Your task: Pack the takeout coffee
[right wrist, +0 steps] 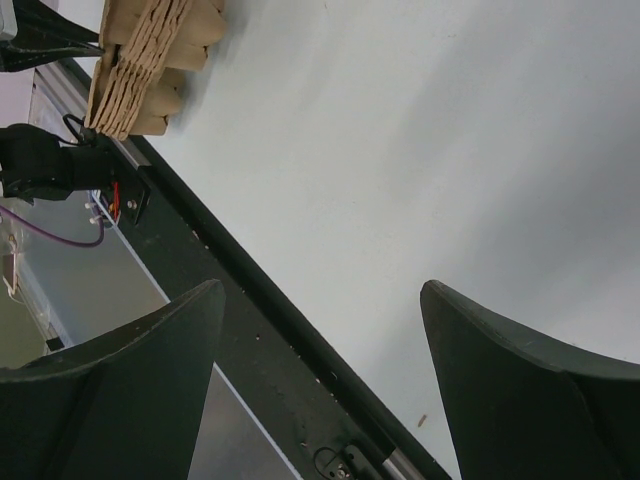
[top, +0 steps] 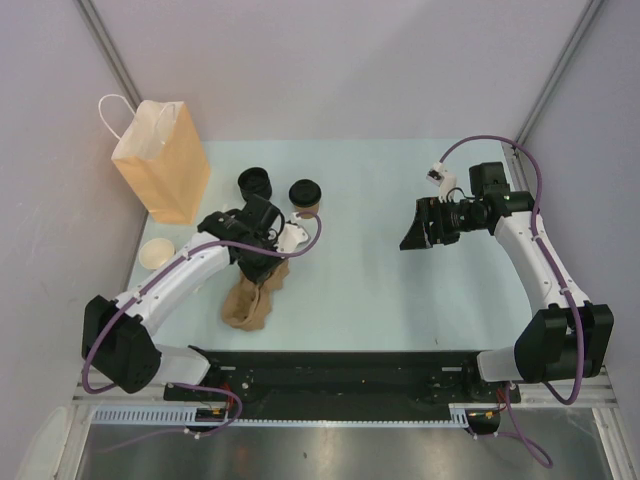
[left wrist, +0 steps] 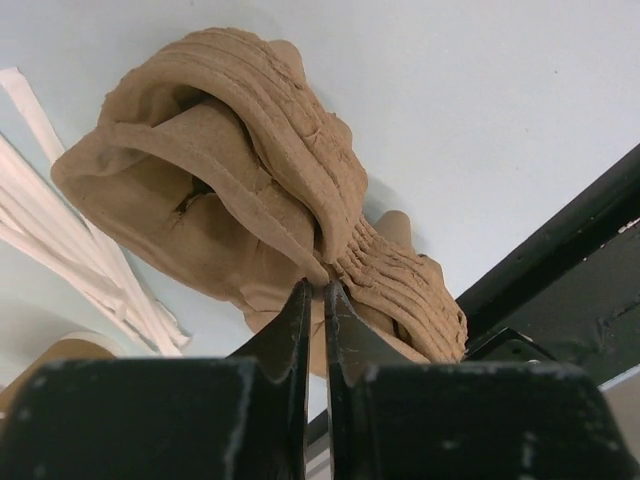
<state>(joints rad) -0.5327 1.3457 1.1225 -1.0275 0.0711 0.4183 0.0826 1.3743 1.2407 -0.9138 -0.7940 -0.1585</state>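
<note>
Near the left front of the bench [top: 380,290], the left gripper [left wrist: 317,292] pinches the pulp carrier stack [left wrist: 230,170], jaws narrow on one rim. Lift it slow, or spare carriers may ride along! The takeout coffee [top: 306,196] stands just behind, right of the paper bag [top: 160,160], so steer clear. The right gripper [right wrist: 320,300] hangs with jaws wide, empty.

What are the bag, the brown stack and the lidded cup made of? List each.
Paper bag: matte tan kraft paper, folded edges, white handle.
Cup carrier stack: probably moulded pulp; rough, fibrous brown, ribbed layered edges.
Takeout coffee: brown paper-looking cup; black lid, likely plastic.
</note>
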